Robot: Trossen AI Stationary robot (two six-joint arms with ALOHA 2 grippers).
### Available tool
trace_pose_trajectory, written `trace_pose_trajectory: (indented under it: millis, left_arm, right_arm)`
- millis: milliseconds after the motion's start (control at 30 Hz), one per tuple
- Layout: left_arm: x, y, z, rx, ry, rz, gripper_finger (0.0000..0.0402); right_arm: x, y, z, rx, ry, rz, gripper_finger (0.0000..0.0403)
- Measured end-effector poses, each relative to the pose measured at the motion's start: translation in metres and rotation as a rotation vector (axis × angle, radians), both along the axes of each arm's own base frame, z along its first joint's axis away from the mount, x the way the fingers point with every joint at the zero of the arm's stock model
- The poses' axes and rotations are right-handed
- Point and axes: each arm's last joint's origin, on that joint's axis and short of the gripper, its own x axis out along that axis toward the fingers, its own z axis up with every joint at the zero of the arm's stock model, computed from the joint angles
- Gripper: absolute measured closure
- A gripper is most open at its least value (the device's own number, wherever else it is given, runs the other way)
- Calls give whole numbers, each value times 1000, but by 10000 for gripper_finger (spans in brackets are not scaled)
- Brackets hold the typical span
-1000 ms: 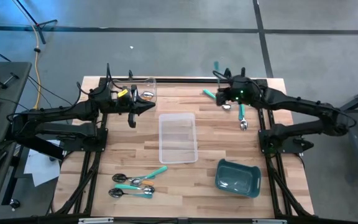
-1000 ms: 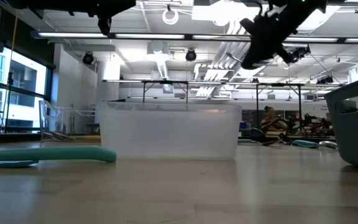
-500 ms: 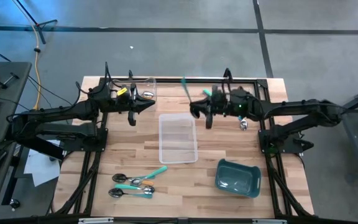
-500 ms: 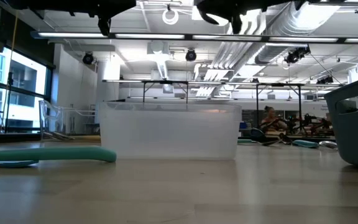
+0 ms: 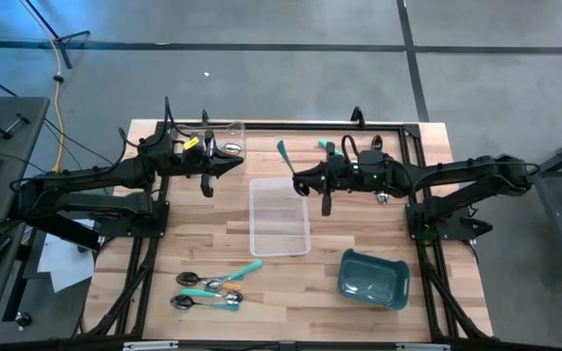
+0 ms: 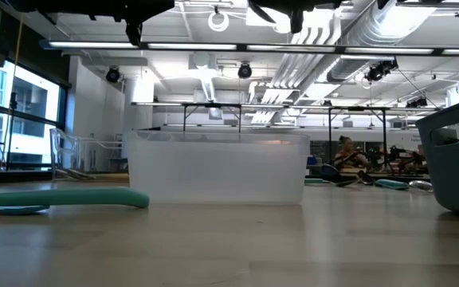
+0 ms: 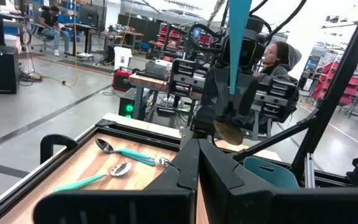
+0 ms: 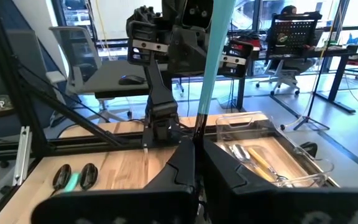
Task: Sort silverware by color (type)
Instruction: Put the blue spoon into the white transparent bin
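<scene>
Overhead, a clear plastic tray is sitting empty near the middle of a wooden table, and everything else is being placed around it. Just beyond the tray's far right corner, the right gripper is hovering above the table with its jaws clenched on a teal-handled spoon, whose handle is sticking up and away from the tray; in the right wrist view that handle is rising straight up between the dark fingers. Past the tray's far left corner, the left gripper is waiting in the air with its jaws pressed together and grasping nothing. Behind that gripper, a second clear tray is resting at the table's far edge, and the right wrist view is showing orange-handled spoons lying inside it. More teal-handled spoons are lying on the wood to the far right of the central tray, partly hidden under the right arm. Toward the near side of the tray, a small cluster of spoons with teal and orange handles is lying on the wood. A teal bin is sitting off the tray's near right corner. From table height, the tray's clear wall is blocking the middle of the view, with a teal handle lying to one side and the bin to the other.
</scene>
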Motion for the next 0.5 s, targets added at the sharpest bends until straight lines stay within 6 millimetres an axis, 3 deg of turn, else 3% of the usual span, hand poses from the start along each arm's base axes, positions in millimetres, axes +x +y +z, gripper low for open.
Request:
trace_pose_trajectory:
  millis: [400,500]
  left_arm:
    - [0,0,1,6,-14,1,401]
    - [0,1,1,21,-13,26,401]
  right_arm:
    - [0,0,0,4,0,7,403]
    - [0,0,0,84,-3,2,403]
